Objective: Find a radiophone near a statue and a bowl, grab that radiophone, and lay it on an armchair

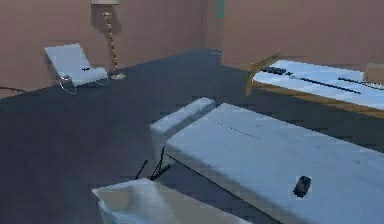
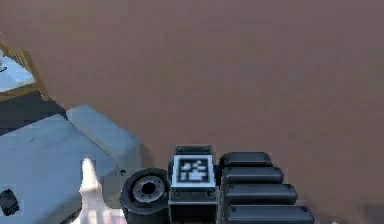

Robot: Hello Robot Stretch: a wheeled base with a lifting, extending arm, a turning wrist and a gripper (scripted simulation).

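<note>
Radiophone (image 1: 301, 186), a small dark slab, lies flat on the couch (image 1: 260, 150), near the couch's near end at the forward view's lower right. The arm side view has it at its left edge, again on the couch.

The claw (image 2: 148, 192) is a dark round body at the arm side view's bottom edge, left of a white marker (image 2: 192, 168). Its fingers cannot be made out, so one cannot tell whether it grips anything. Right of the marker, the arm (image 2: 262, 188) lies in dark stacked segments. Just left of the claw rises a pale pointed shape (image 2: 90, 188), too vague to name. Past it sits the couch's grey pillow (image 2: 108, 140), at the couch's end, with a pinkish-brown wall (image 2: 230, 70) behind.

In the forward view, a pale boxy thing (image 1: 140, 205) fills the bottom edge, beside the couch's pillow end. A wood-framed bed (image 1: 310, 85) stands at the right, with dark items along its top. Across the dark floor (image 1: 70, 140), a white lounger (image 1: 75, 65) sits by the far wall, with a lamp (image 1: 108, 35) just beside it.
</note>
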